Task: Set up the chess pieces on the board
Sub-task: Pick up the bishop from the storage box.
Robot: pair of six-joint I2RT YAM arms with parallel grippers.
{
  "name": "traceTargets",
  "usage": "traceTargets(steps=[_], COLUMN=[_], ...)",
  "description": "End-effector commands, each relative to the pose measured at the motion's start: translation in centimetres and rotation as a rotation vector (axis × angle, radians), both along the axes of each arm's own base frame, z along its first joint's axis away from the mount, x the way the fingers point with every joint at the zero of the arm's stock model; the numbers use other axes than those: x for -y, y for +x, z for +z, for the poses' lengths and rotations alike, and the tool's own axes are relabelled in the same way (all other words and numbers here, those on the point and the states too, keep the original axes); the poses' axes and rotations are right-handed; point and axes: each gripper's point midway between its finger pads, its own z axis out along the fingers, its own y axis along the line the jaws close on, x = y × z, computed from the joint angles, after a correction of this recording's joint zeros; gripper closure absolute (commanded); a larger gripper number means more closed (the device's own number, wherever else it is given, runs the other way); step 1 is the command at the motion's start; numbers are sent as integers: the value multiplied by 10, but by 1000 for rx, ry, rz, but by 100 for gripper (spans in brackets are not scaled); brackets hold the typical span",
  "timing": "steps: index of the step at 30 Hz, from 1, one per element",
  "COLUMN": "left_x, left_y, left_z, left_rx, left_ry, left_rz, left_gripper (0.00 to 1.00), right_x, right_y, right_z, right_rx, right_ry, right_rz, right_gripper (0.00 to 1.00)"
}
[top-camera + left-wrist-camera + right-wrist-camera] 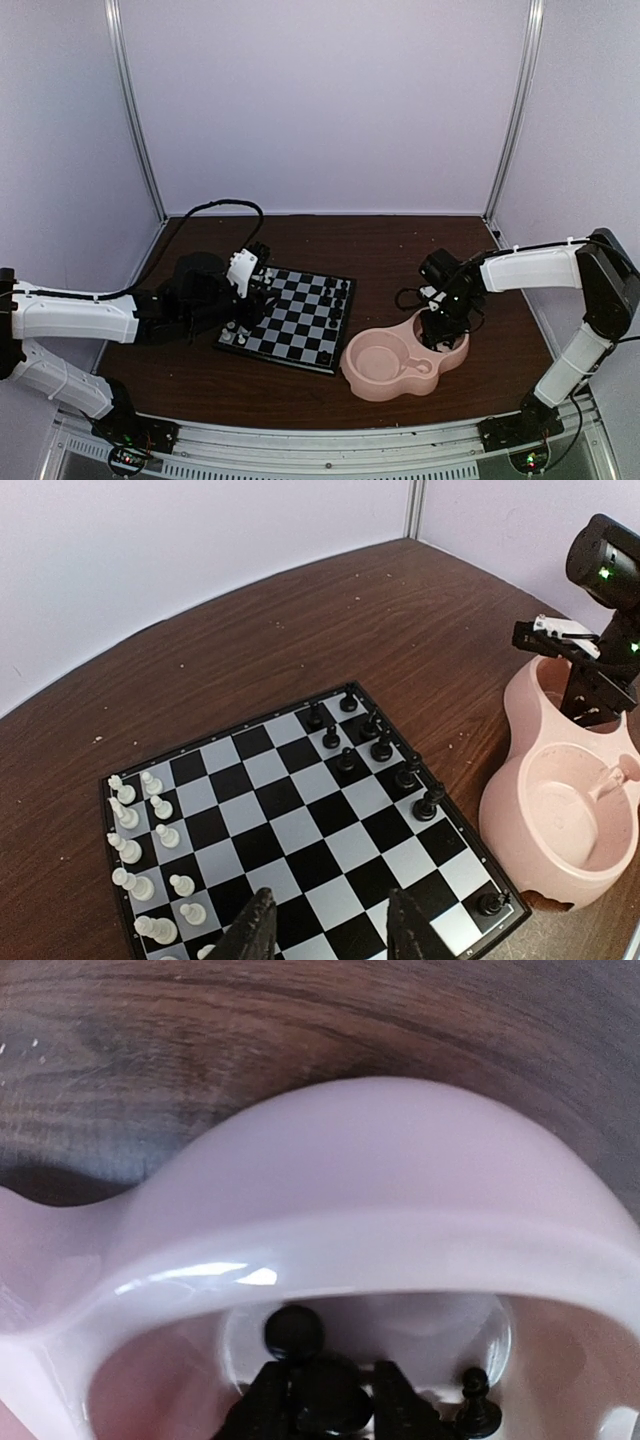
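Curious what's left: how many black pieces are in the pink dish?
2: one black piece between the fingers of the right gripper, a black pawn beside it. Others may be hidden.

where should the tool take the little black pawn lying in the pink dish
Pinch the black pawn at the slim neck under its round head, coming straight down. It lies on its side on the floor of the pink dish, whose high wall likely blocks a sideways approach, and the wider head should stop the grip sliding off.

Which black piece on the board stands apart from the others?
The black piece at the board's corner beside the dish; the others cluster farther along that edge.
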Motion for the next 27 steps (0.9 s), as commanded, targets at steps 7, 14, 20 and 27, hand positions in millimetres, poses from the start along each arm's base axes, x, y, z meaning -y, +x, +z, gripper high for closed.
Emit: traceTargets(steps=[7,14,20,27], left_x=[5,6,6,6], left_y=[5,5,6,6], left_z=[10,9,8,8], left_rx=[14,11,13,11], left_ry=[-21,-14,-12,-13], left_rz=[2,2,2,2], left_gripper=[61,61,61,61], right_x=[-5,-3,1,0], right_y=[6,7,6,6], right_z=[37,63,74,78], right_rx=[78,137,166,178], right_ry=[45,75,74,85], right_rz=[-9,-19,-21,-14], right_gripper=[83,85,86,88])
